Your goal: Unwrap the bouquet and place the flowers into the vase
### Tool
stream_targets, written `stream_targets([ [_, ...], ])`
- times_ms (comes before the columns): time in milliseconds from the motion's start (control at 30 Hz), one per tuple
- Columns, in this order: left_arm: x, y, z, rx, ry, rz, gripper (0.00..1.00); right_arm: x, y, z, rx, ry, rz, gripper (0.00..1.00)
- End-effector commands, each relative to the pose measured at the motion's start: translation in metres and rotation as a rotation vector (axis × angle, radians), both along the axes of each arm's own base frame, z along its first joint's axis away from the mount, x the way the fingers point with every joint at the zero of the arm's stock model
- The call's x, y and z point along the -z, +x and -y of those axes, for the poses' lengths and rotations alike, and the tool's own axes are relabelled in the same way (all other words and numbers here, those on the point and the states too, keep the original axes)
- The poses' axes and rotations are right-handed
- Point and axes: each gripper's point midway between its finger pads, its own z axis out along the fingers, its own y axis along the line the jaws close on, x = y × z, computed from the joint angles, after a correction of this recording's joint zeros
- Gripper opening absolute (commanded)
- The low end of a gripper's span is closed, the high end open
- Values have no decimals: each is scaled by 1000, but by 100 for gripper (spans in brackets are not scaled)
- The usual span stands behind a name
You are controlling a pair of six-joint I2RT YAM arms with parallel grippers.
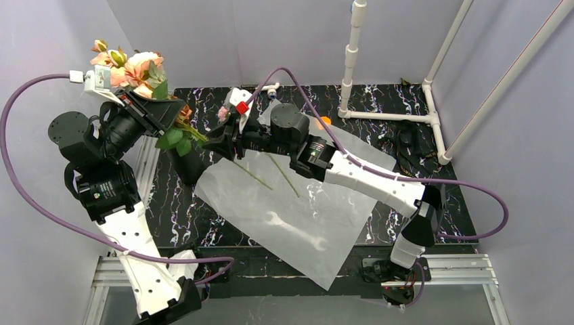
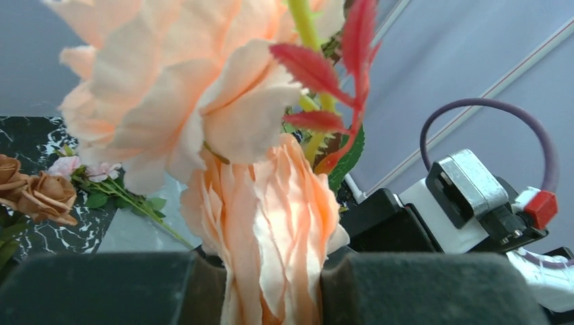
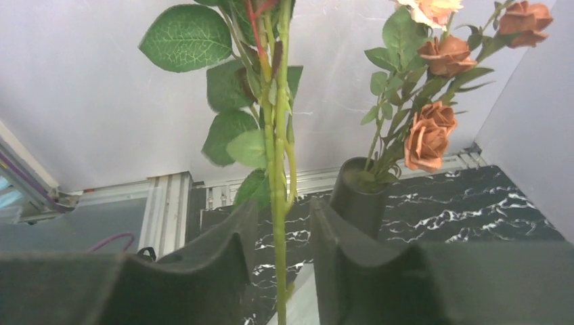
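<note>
From overhead I see the left arm holding the flowers [image 1: 130,66] high at the far left, their heads above the wrist and the leafy lower end slanting down toward the right arm's fingertips. That view does not show me the grip itself. The left wrist camera does: the left gripper [image 2: 271,291] is pinched on a peach bloom, with both pads pressed into its petals. The same camera shows more small pink and rust blooms off to the left over the table [image 1: 399,112]. The right wrist camera gives me what the other two hide. A green stem [image 3: 279,169] with leaves runs straight up through the right gripper [image 3: 281,264], but the fingers stand slightly apart around it, with a gap showing beside the stem, so I read that hand as loosened, not clamping. Just behind its right finger stands the vase [image 3: 357,200], upright, already holding rust roses [image 3: 426,135]. The overhead view shows the wrap [image 1: 318,217] spread flat on the table under the right arm, with one loose stem [image 1: 284,175] lying on it.
</note>
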Motion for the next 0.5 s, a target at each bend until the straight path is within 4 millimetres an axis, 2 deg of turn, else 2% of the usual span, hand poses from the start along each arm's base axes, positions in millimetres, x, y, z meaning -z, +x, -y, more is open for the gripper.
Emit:
stream_targets([
  [0, -8, 4, -12, -83, 68, 46, 0, -21, 9, 16, 87, 41, 17, 57],
  [67, -15, 4, -21, -147, 142, 72, 0, -11, 15, 18, 111, 10, -1, 76],
  [133, -24, 6, -33, -222, 210, 83, 0, 0, 24, 23, 141, -17, -37, 84],
  [300, -59, -2, -51, -341, 406, 161, 0, 27, 52, 32, 204, -81, -173, 96],
  [467, -88, -10, -70, -469, 544, 243, 0, 45, 73, 41, 253, -105, -229, 98],
])
